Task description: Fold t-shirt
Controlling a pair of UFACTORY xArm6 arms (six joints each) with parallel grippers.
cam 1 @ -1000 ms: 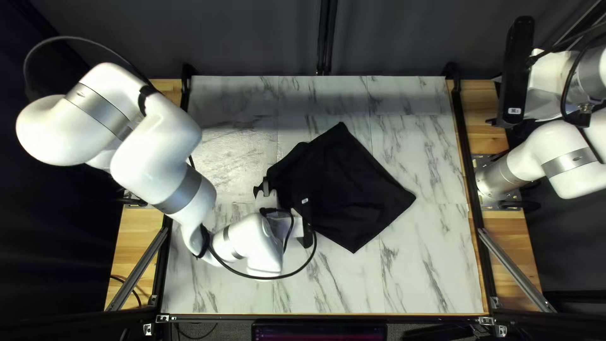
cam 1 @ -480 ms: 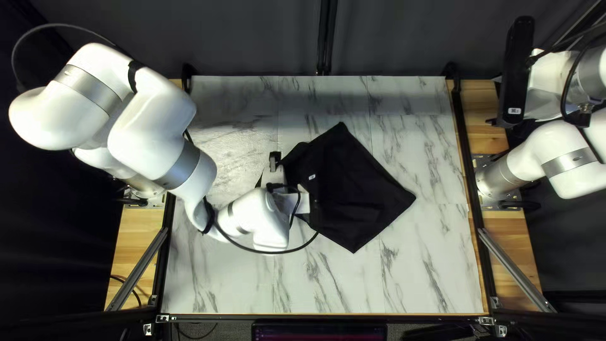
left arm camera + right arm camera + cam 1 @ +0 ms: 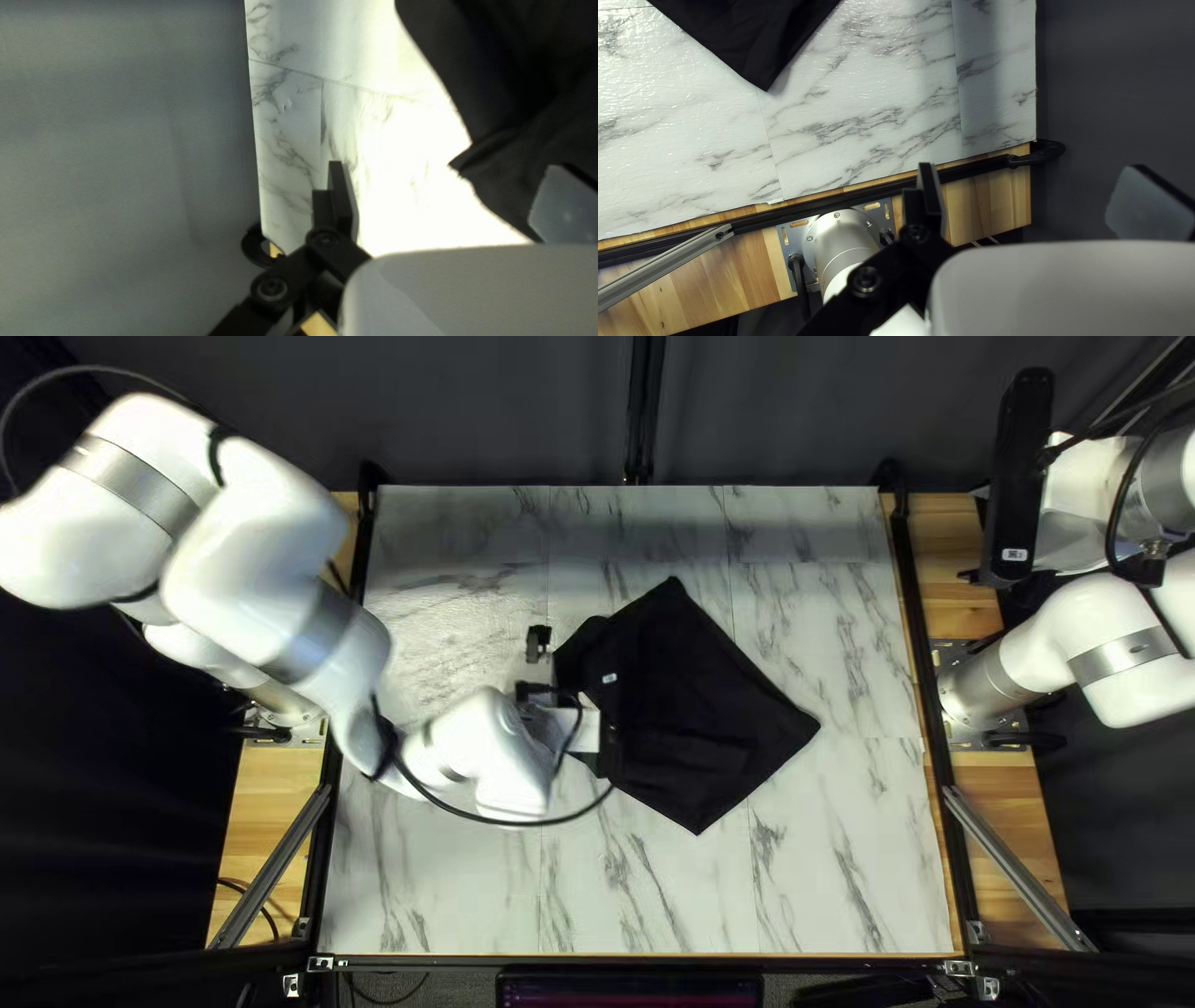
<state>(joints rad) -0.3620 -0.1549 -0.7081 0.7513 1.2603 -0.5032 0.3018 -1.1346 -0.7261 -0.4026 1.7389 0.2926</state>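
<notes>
Your left tool [image 3: 538,645] is open, its fingers spread wide near the edge of the black t-shirt [image 3: 710,722]. Your right tool [image 3: 970,575] is open too, fingers well apart, near the right arm's base [image 3: 990,685]. The t-shirt lies on the marbled tabletop [image 3: 809,884] in a rough diamond, one corner pointing toward the dark curtain [image 3: 498,411], another toward your right arm. In the left wrist view, it shows ahead of and beside your left tool [image 3: 445,199].

Our shirt [image 3: 703,722] (all black) lies mostly flat on the table [image 3: 822,871], skewed, its outline roughly a diamond.
</notes>
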